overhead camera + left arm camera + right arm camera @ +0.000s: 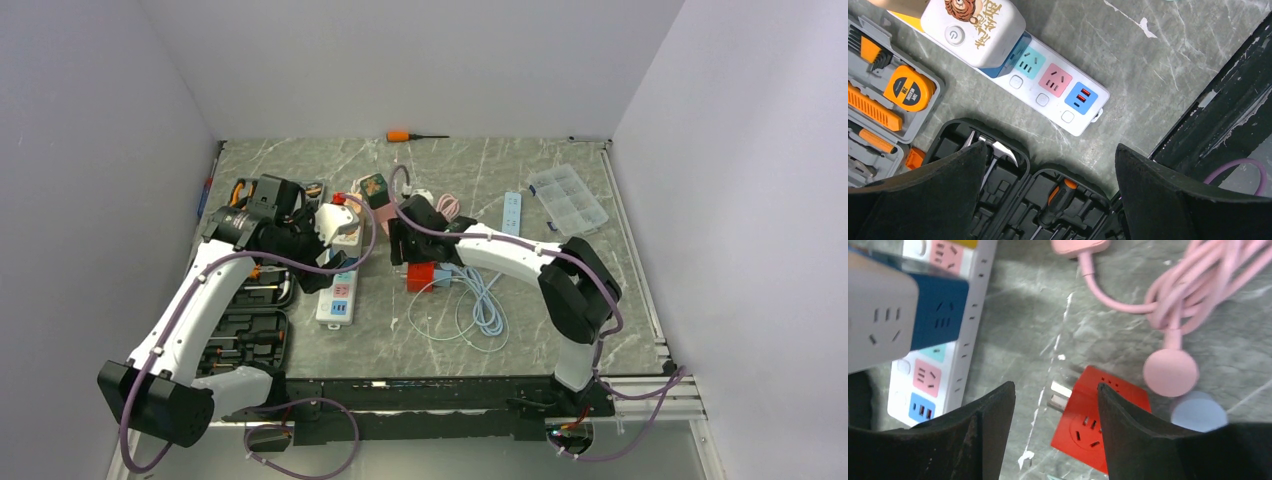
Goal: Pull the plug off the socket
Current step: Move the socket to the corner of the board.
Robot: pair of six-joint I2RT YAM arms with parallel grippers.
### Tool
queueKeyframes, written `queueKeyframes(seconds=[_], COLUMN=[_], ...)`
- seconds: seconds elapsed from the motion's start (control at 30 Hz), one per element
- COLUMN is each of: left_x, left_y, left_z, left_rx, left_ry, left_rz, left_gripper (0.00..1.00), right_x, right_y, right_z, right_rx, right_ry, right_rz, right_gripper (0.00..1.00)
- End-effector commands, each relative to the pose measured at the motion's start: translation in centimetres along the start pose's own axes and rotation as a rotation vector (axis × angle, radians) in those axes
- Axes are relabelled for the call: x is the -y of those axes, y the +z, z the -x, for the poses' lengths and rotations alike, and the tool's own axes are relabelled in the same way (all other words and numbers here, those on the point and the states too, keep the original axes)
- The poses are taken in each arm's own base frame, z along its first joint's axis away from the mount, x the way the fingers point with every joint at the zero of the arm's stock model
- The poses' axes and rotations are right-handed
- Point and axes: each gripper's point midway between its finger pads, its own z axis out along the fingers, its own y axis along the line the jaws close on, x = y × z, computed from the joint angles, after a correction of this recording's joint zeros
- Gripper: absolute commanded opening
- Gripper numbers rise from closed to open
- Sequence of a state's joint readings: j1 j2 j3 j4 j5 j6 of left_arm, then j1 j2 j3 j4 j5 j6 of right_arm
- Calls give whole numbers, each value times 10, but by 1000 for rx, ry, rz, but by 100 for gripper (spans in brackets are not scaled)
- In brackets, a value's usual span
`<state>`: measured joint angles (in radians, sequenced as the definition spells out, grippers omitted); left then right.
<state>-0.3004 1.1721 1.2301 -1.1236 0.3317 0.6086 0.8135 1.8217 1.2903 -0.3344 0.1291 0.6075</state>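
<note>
A white power strip (338, 298) lies left of centre. It also shows in the left wrist view (1048, 92) and the right wrist view (943, 375). A white and blue cube plug (340, 222) (973, 30) (898, 320) sits plugged in around its middle. A red cube plug (420, 277) (1088, 425) lies loose on the table with its bare prongs (1060, 395) showing. My left gripper (308, 245) (1050, 165) is open and empty, beside the strip and over the tool case. My right gripper (405, 250) (1055, 390) is open just above the red cube, not touching it.
An open black tool case (245, 330) (1058, 200) lies at the left. A pink cable (447, 205) (1173, 305), a light blue cable (480, 305), a second strip (512, 212), a clear organizer box (568, 198), a green cube (375, 188) and an orange screwdriver (410, 135) lie around.
</note>
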Motion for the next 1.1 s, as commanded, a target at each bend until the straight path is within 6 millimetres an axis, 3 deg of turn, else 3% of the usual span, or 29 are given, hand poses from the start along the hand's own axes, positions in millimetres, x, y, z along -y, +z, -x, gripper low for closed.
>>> queueKeyframes(seconds=[0.0,0.2,0.37,0.47,0.57,0.67,0.77,0.83,1.0,1.07], left_x=[0,0,1,1,1,-1,0,-1,-2,-2], left_y=[-4,-4,-6,-6,-4,-3,-3,-3,-1,0], left_z=[5,2,1,-1,-2,-2,-1,0,-1,-1], left_rx=[44,45,45,43,42,40,40,41,30,24], left_ry=[6,8,13,11,8,2,-3,-2,-5,-5], left_rz=[13,20,23,22,26,29,22,24,17,15], left_gripper=[99,99,100,99,99,99,99,99,99,99], right_x=[-28,-24,-26,-23,-22,-30,-49,-57,-53,-52], right_y=[0,-14,-43,-63,-86,-115,-141,-149,-147,-153], right_z=[-19,-51,-77,-90,-77,-55,-58,-78,-134,-142], right_rx=[-39,-103,-146,-142,-59,46,79,44,-61,-51], right_ry=[-95,-114,-177,-258,-286,-275,-269,-271,-275,-273], right_rz=[91,119,186,198,184,211,347,442,547,604], right_gripper=[61,56,54,65,76,76,67,64,48,30])
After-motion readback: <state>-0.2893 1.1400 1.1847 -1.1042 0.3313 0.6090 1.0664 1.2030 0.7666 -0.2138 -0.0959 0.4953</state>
